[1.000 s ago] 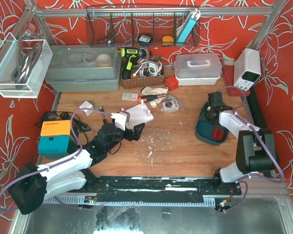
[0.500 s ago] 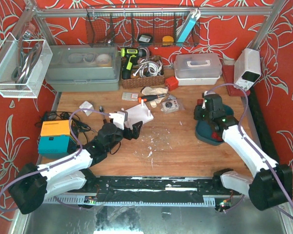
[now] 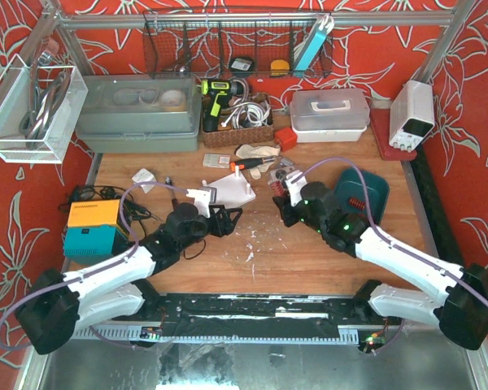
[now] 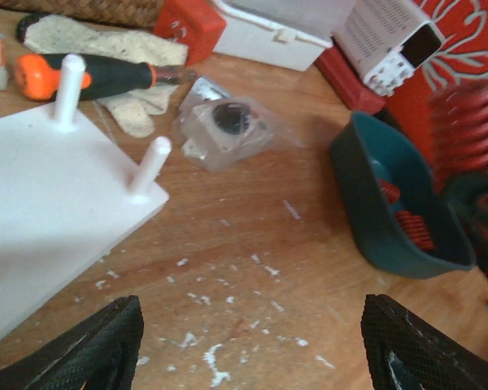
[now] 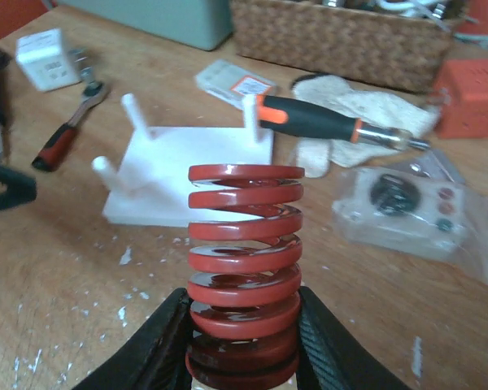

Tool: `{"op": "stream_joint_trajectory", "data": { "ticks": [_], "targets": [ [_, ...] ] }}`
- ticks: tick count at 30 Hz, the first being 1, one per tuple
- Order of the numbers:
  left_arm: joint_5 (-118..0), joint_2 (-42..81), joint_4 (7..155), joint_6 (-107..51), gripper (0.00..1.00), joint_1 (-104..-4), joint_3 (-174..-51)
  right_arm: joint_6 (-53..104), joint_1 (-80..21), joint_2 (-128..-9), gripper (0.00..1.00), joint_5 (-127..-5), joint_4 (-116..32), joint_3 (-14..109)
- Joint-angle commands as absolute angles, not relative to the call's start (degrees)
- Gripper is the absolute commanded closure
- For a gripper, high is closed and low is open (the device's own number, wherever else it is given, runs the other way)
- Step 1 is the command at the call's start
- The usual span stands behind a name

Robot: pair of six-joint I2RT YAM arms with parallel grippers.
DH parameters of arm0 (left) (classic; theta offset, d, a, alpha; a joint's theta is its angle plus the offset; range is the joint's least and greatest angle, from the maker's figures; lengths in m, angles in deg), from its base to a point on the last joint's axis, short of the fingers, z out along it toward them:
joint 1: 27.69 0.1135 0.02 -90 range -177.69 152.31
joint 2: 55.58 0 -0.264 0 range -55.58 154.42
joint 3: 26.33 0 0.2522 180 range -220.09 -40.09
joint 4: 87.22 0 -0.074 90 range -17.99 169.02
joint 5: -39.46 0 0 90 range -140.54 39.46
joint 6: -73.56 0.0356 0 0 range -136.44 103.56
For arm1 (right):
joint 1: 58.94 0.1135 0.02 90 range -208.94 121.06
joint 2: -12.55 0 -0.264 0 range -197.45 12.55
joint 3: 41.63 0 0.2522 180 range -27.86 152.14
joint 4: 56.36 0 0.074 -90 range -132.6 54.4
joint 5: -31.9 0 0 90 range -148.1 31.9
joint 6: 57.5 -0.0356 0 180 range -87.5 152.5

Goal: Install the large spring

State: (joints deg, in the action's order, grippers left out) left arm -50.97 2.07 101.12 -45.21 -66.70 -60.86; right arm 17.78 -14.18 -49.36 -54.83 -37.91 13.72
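A large red spring [image 5: 244, 268] stands upright between the fingers of my right gripper [image 5: 244, 325], which is shut on its lower coils. It hangs above the wood to the right of the white peg board [image 5: 187, 175], whose short white pegs [image 5: 130, 110] are bare. From above, the right gripper [image 3: 289, 197] sits right of the board [image 3: 232, 192]. My left gripper [image 4: 252, 357] is open with nothing in it, well above the table by the board's [image 4: 49, 195] near edge. A teal tray [image 3: 384, 191] holding smaller red springs [image 4: 411, 227] lies to the right.
An orange-handled screwdriver [image 5: 325, 126], a cloth glove [image 5: 366, 110] and a clear bag of parts [image 5: 407, 211] lie behind the board. A ratchet [image 5: 65, 130] lies to its left. A wicker basket [image 3: 236, 122], boxes and an orange-teal device [image 3: 93, 227] line the edges.
My right arm has swung left from the teal tray to the peg board, carrying the red spring. The left arm has hardly moved; its jaws have narrowed a little.
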Motion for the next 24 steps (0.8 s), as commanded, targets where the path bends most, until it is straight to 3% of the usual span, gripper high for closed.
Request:
{"op": "stream_joint_trajectory", "data": {
  "ticks": [1, 6, 13, 24],
  "targets": [
    [-54.57, -2.91, 94.88, -52.09, 0.27, -66.8, -66.02, 23.72, -8.47, -49.71, 1.0, -51.3, -48.4, 10.43],
    [-58.49, -5.57, 92.51, -55.98, 0.29, -66.54, -69.87, 27.84, -2.95, -50.68, 1.0, -50.76, -56.05, 6.64],
    [-65.6, -0.78, 88.32, -56.98, 0.43, -66.54, -75.91, 30.57, 0.99, -51.4, 1.0, -50.22, -61.62, 4.28],
    [-71.35, 6.77, 88.57, -59.4, 0.46, -66.54, -78.07, 33.1, 3.75, -52.4, 1.0, -48.89, -64.78, 3.07]
  ]
}}
